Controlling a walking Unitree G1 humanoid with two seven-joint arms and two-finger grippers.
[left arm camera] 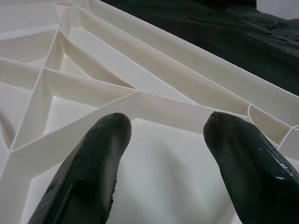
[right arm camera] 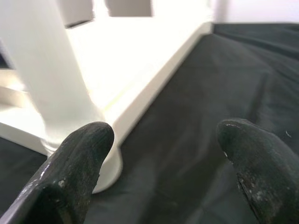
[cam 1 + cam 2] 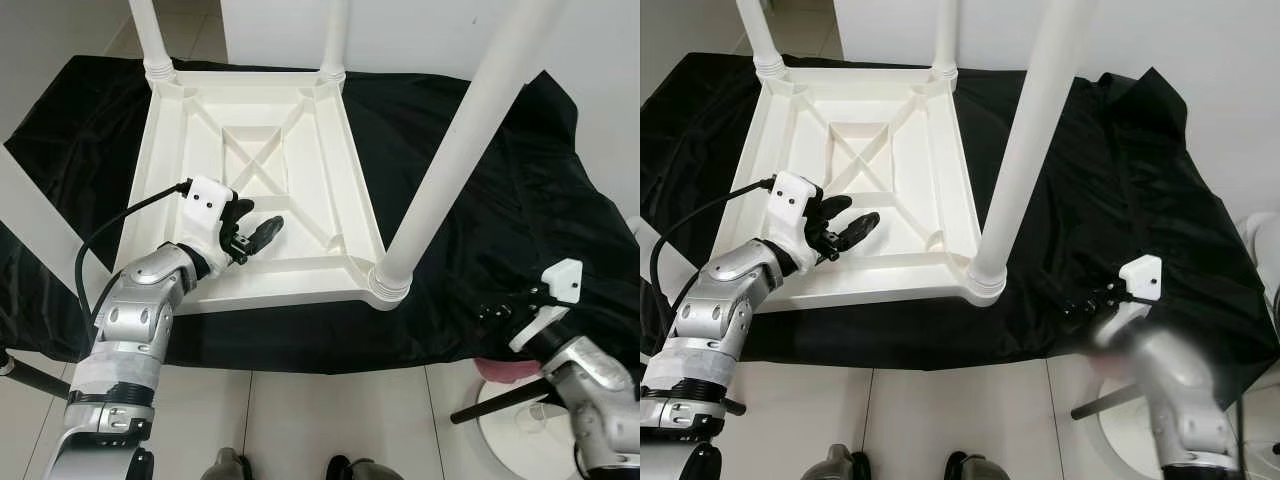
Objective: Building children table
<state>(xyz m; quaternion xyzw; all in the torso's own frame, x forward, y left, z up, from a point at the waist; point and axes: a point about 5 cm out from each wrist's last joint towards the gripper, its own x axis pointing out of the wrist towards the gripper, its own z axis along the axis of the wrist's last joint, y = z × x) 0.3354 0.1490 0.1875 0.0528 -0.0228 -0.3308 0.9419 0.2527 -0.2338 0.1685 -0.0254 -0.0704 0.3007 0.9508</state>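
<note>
Nearest the head camera, at about seven o'clock in the eye views, the silver left arm bends up from the robot's side and ends in the left gripper (image 3: pixel 258 235). Its two black fingers (image 1: pixel 88 172) are spread apart with nothing between them, hovering just over the ribbed underside of the white tabletop (image 3: pixel 300 165), around the middle of its near half. In the left wrist view the fingertips frame the plastic ribs, which meet in a diagonal cross, and no part is caught in the gap.

At about four o'clock the right gripper (image 3: pixel 505 308) sits low over the black cloth (image 3: pixel 520 200), past the tabletop's near right corner and clear of it. Its fingers (image 2: pixel 77 168) also stand wide apart and grip nothing; the right wrist view looks between them at the cloth, the tabletop's edge and the base of a leg.

Outward from the grippers, the children's table lies upside down on the black cloth, which drapes over a raised surface. Four white legs stand up from its corners: the near right leg (image 3: pixel 465 130) rises at two o'clock from a ringed socket (image 3: pixel 388 285), the far left leg (image 3: pixel 150 35) at eleven o'clock, and the far right leg (image 3: pixel 334 35) at twelve. The near left corner, behind the left arm, carries a leg too.

White floor tiles (image 3: pixel 300 420) run along the six o'clock edge, and a white round base (image 3: pixel 520 435) stands on the floor at five o'clock, below the right arm.
</note>
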